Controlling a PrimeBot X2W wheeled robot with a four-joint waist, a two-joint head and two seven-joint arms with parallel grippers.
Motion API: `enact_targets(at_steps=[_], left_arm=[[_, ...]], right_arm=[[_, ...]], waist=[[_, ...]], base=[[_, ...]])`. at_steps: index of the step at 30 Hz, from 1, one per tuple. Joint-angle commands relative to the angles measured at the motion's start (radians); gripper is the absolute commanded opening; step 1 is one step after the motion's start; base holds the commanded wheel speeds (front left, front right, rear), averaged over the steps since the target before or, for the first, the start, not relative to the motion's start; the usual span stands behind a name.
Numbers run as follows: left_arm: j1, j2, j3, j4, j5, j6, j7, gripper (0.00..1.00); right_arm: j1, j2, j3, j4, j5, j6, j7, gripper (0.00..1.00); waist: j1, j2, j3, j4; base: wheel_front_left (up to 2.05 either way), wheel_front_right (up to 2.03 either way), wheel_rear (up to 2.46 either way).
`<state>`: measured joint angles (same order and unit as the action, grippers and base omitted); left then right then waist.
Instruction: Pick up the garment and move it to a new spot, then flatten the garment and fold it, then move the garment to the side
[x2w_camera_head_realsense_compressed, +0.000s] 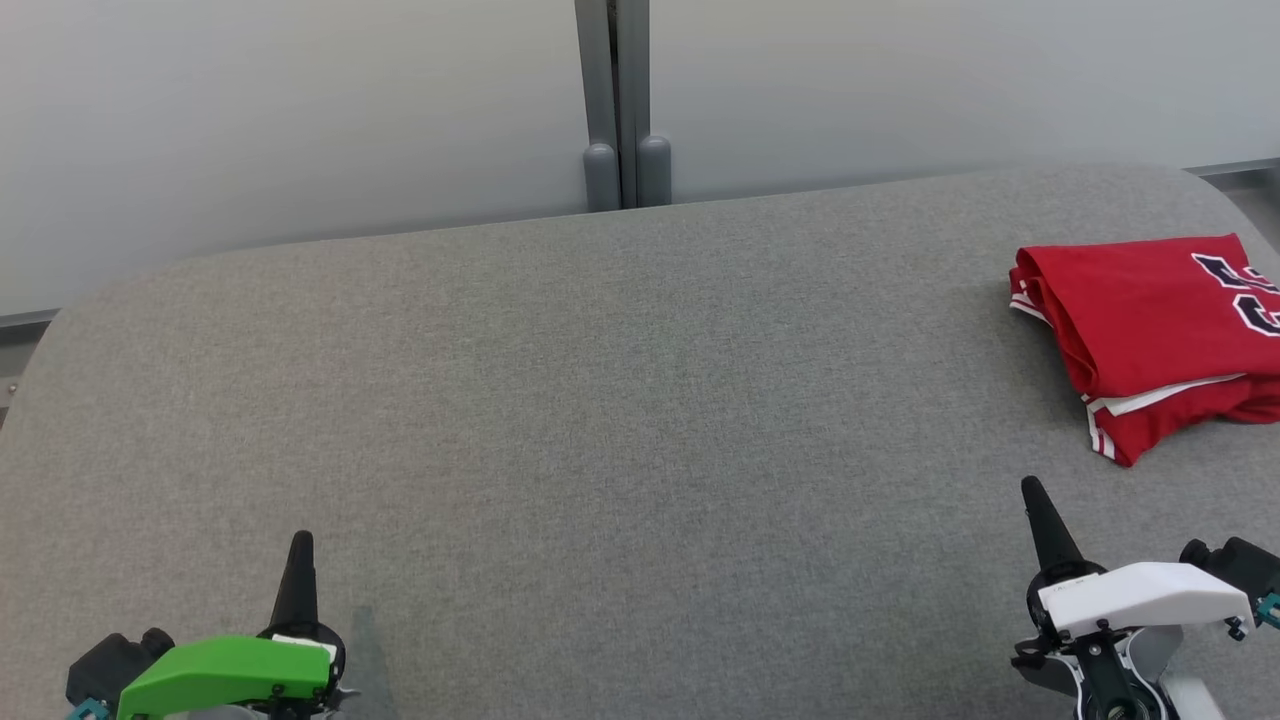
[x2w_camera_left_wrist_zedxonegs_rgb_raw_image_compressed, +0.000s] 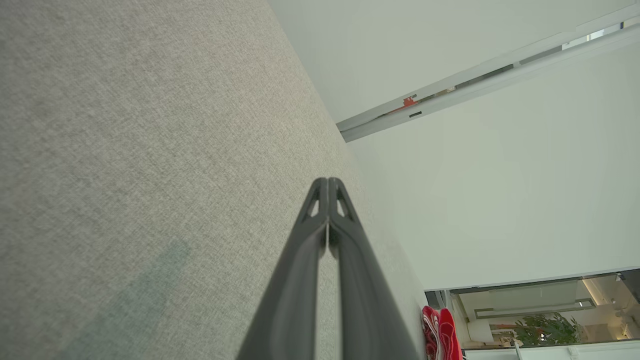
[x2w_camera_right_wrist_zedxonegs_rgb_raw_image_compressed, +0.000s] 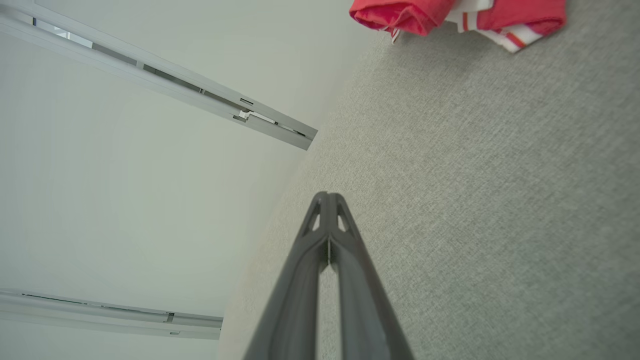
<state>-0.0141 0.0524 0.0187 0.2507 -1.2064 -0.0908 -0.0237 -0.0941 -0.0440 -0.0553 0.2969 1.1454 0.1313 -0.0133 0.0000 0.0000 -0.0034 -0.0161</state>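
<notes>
The garment is a red jersey with white trim and dark lettering, lying folded at the far right of the grey table, partly past the head view's right edge. The right wrist view catches its folded edge at the top; in the left wrist view a red sliver of it shows low down. My left gripper sits at the lower left, shut and empty, well away from the jersey. At the lower right, my right gripper is also shut and empty, a short way in front of the jersey, not touching it.
A pale wall with a grey post runs behind the table's far edge. The table's corners are rounded at the far left and far right. Bare grey fabric stretches between the two grippers and out to the far edge.
</notes>
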Motion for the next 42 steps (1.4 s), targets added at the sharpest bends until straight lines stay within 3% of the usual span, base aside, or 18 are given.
enact_targets(at_steps=[1, 42], left_arm=[[-0.03, 0.008, 0.007, -0.01, -0.025, -0.008, 0.007, 0.0], [-0.085, 0.007, 0.069, -0.008, -0.317, -0.034, 0.101, 0.0]], right_arm=[[-0.019, -0.006, -0.006, -0.015, 0.027, 0.0, 0.008, 0.0], [-0.018, -0.008, -0.047, -0.046, 0.356, -0.001, 0.1, 0.0]], waist=[[0.0, 0.0, 0.0, 0.0], [0.0, 0.0, 0.005, 0.011]], base=[[0.0, 0.0, 0.0], [0.0, 0.0, 0.0]])
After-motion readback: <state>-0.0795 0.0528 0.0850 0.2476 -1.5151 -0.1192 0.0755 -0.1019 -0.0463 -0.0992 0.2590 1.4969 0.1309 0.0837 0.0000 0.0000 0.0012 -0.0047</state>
